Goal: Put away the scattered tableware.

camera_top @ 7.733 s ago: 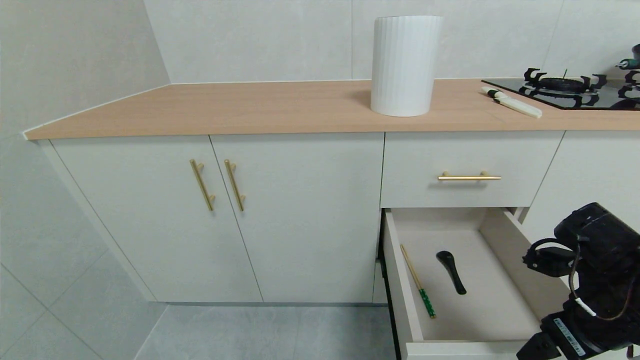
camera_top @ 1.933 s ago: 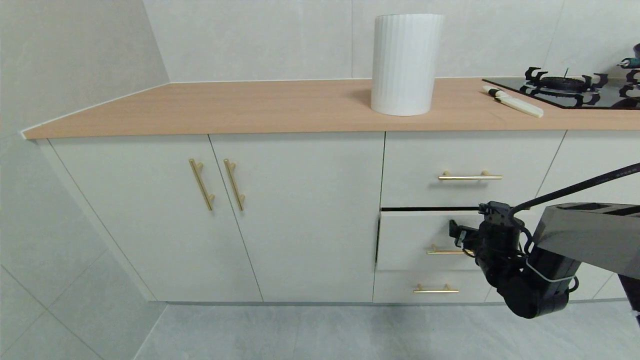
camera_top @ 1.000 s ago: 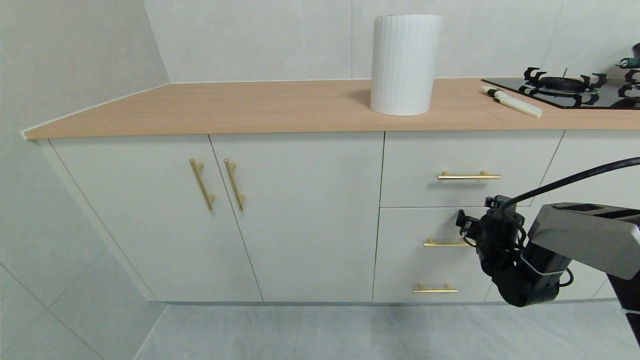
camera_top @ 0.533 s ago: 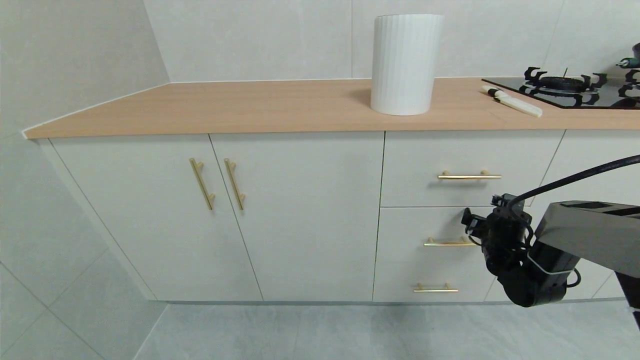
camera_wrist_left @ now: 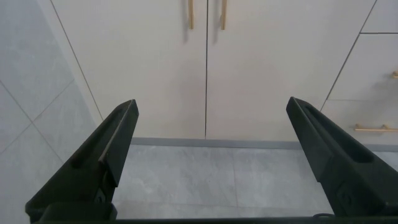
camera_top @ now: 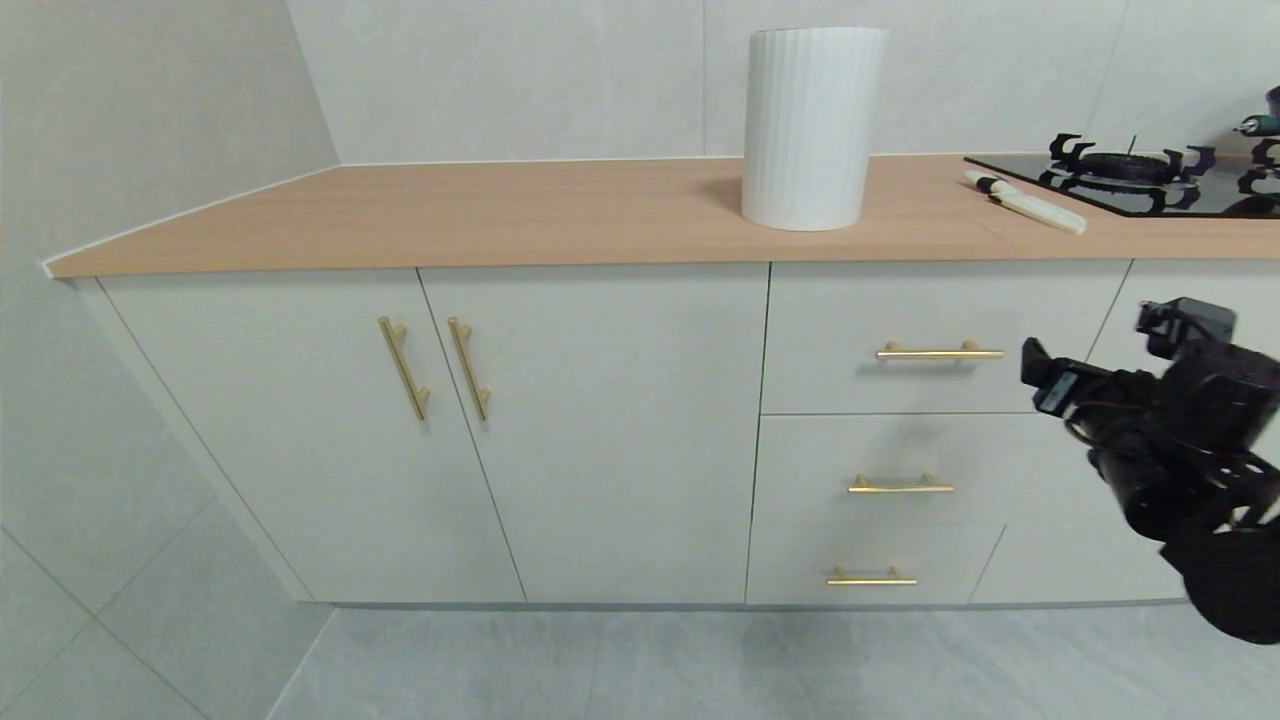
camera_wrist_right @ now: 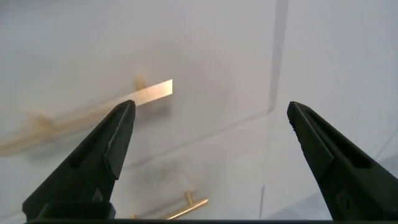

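- While the right gripper (camera_top: 1045,375) hangs at 3 o'clock in the head view, its jaws are spread wide and empty, near a brass drawer handle (camera_wrist_right: 93,109)
- At 4 o'clock the three drawers (camera_top: 880,450) all sit shut
- On the countertop (camera_top: 500,210) at 2 o'clock lies the cream utensil (camera_top: 1022,201), beside the hob (camera_top: 1130,180); the white ribbed cylinder (camera_top: 812,130) stands at 1 o'clock
- Jaws wide apart and empty, the left gripper (camera_wrist_left: 211,165) faces the cabinet doors (camera_wrist_left: 205,62)

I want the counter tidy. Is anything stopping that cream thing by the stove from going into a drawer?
Yes. The cream utensil lies on the counter, but all three drawers below are shut, so their fronts block the way. The right gripper hangs open and empty beside them.
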Controlling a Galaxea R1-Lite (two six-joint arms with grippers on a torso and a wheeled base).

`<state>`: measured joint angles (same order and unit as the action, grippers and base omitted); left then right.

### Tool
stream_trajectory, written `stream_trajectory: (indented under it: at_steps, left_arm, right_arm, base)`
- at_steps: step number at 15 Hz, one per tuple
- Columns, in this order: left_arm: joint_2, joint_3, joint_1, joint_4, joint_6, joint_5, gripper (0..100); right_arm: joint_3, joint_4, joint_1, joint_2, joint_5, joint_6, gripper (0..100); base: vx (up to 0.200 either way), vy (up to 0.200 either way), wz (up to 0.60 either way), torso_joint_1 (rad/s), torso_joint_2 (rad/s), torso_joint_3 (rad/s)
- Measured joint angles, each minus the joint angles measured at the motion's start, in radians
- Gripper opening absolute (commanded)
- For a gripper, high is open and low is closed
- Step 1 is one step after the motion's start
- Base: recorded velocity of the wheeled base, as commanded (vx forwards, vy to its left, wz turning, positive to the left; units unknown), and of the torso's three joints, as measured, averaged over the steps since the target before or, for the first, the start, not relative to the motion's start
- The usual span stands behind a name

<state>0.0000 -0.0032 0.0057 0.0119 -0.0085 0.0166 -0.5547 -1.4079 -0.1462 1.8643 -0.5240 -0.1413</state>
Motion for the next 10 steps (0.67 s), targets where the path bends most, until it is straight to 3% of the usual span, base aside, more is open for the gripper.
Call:
stream_trajectory:
  at_steps: [6,8,10]
  left_arm:
    - [0.0,0.0,0.0,0.0,0.0,0.0,100]
    - [0.0,0.0,0.0,0.0,0.0,0.0,100]
    - [0.0,0.0,0.0,0.0,0.0,0.0,100]
  right_arm:
    - [0.452,0.035,-0.029,-0.59,-0.003,0.167,100]
    - [0.506,0.148,-0.032,-0.781,-0.007,0.244,100]
    - [0.514,0.37,-0.019,-1.01,-0.007,0.3,100]
  base:
    - [0.0,0.0,0.0,0.0,0.0,0.0]
    - [0.0,0.0,0.0,0.0,0.0,0.0]
    - [0.0,0.0,0.0,0.0,0.0,0.0]
